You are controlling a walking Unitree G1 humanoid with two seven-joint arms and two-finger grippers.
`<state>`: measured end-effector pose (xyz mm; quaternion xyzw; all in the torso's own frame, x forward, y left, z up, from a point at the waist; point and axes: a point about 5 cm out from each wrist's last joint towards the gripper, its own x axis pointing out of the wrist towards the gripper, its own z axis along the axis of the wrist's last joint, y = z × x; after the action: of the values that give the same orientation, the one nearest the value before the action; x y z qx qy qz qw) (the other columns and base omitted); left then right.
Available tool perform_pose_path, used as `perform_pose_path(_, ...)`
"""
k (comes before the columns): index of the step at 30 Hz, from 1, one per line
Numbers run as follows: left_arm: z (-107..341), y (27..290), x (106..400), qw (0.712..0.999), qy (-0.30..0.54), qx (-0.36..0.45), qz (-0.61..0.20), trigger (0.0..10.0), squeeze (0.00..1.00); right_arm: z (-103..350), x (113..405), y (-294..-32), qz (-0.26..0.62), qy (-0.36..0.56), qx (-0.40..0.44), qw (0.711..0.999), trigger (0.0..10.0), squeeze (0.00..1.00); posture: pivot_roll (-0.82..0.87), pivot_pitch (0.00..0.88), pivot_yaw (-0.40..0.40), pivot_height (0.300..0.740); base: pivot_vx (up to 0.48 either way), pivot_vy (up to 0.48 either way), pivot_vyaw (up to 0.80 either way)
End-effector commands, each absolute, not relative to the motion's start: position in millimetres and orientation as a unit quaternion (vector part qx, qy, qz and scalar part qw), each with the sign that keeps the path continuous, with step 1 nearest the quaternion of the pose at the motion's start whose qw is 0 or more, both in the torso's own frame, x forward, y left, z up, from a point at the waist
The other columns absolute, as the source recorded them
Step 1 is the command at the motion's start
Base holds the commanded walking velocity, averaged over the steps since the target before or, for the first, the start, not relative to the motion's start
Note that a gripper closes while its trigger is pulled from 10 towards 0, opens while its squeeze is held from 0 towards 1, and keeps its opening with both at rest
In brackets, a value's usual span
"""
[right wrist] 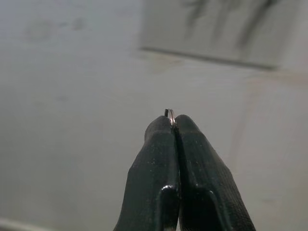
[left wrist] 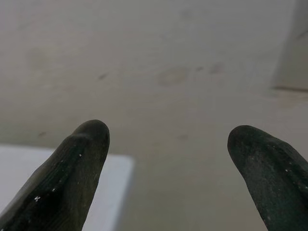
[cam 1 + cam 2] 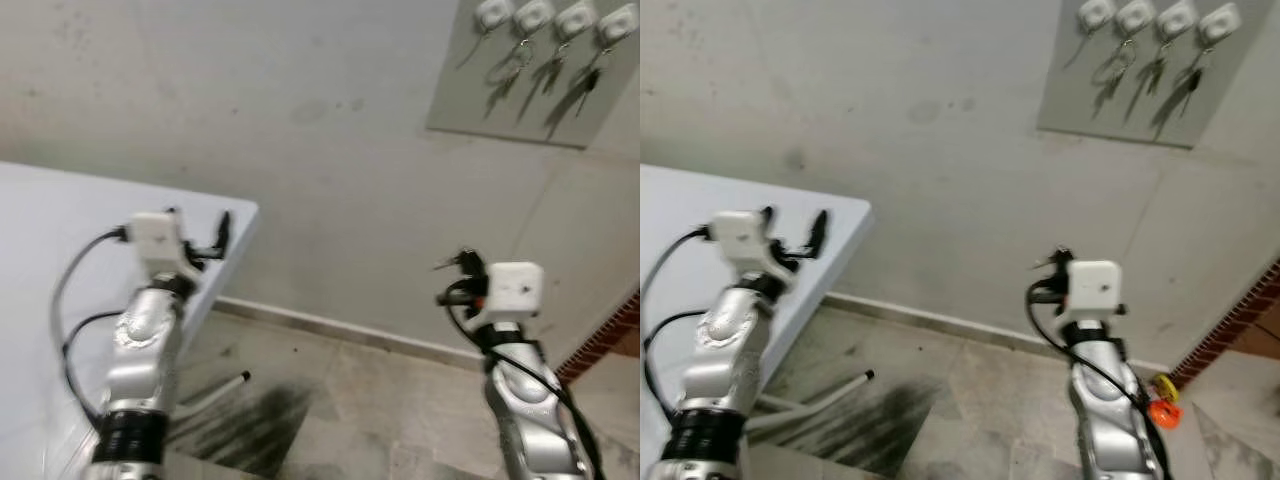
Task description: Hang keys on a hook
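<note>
A grey hook board [image 3: 530,70] hangs on the wall at the upper right, with several white hooks [image 3: 534,14] along its top. Key bunches [image 3: 510,68] dangle from them. My right gripper [image 3: 462,264] is raised below the board and well short of it. It is shut, and in the right wrist view a thin metal key ring [image 1: 169,113] pokes out between the fingertips of the right gripper [image 1: 175,120]. The keys themselves are hidden. My left gripper [image 3: 205,238] hovers open over the table corner, with nothing between its fingers [image 2: 82,159].
A white table [image 3: 60,230] fills the left side, and its leg [image 3: 215,388] reaches onto the tiled floor. A plain beige wall stands ahead. A brick edge [image 3: 610,340] shows at the far right, with a small orange object [image 3: 1162,410] on the floor near it.
</note>
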<state>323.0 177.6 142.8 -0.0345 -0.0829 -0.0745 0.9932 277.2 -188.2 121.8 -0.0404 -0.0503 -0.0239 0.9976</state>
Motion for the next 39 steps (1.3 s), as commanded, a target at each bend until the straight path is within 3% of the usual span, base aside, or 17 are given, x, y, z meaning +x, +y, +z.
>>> perform_pose_path(1,143.9,184.3,323.5,0.994,-0.082,-0.028,-0.064,10.0,0.00,125.0,278.8,-181.7,-0.016,-0.057,-0.034,0.998,10.0,0.00,-0.04,0.000,0.031,0.740,0.000,0.000,-0.74)
perform_pose_path(9,143.0,181.1,323.3,0.994,-0.081,-0.026,-0.067,10.0,0.00,125.7,279.3,-182.6,-0.022,-0.059,-0.038,0.997,10.0,0.00,-0.04,0.000,0.029,0.740,0.000,0.000,-0.74)
perform_pose_path(39,138.9,178.0,323.4,0.993,-0.072,-0.008,-0.095,10.0,0.00,121.7,277.1,-189.4,-0.048,-0.049,-0.036,0.997,10.0,0.00,-0.06,0.000,0.036,0.740,0.022,0.000,0.00)
